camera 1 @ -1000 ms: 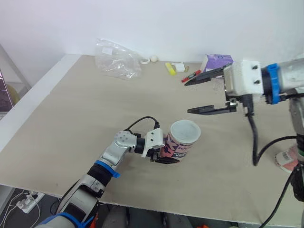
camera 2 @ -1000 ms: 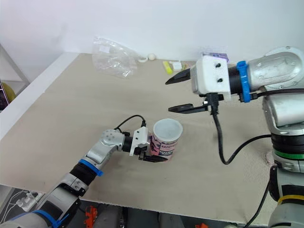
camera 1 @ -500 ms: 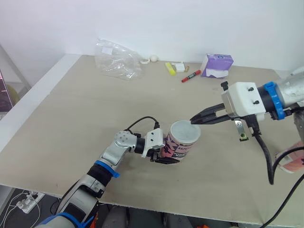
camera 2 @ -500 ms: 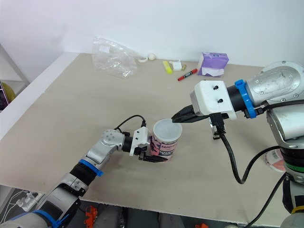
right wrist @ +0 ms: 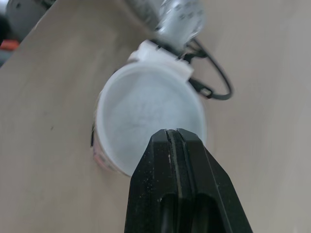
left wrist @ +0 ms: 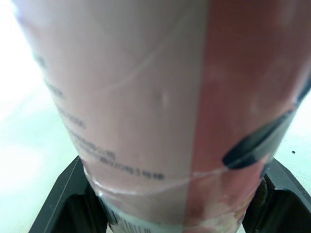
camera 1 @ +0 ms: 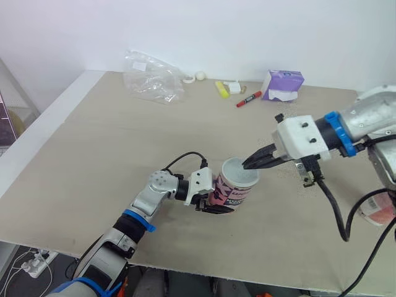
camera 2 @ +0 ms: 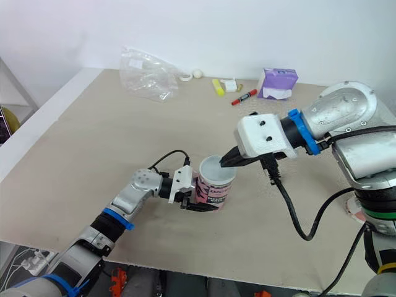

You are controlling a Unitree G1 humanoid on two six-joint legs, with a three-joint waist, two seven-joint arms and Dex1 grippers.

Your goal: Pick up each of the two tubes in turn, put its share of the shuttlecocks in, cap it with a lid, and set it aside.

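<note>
A pink printed tube point(camera 1: 230, 193) stands upright on the table, topped by a translucent white lid point(camera 1: 240, 173). My left gripper point(camera 1: 215, 197) grips the tube's side low down; its black fingers point(left wrist: 65, 199) bracket the tube point(left wrist: 170, 97) in the left wrist view. My right gripper point(camera 1: 247, 165) is shut, and its joined tips rest on the right part of the lid. In the right wrist view the shut right gripper point(right wrist: 175, 134) points at the rim of the lid point(right wrist: 146, 111).
At the back of the table lie a crumpled plastic bag point(camera 1: 151, 79), a yellow item point(camera 1: 221, 89), a red marker point(camera 1: 249, 99) and a purple box point(camera 1: 283, 85). A round pink-and-white object point(camera 1: 376, 211) sits at the right edge.
My right gripper has shut and come down from above and behind the tube onto its lid. The left gripper and the tube have stayed put.
</note>
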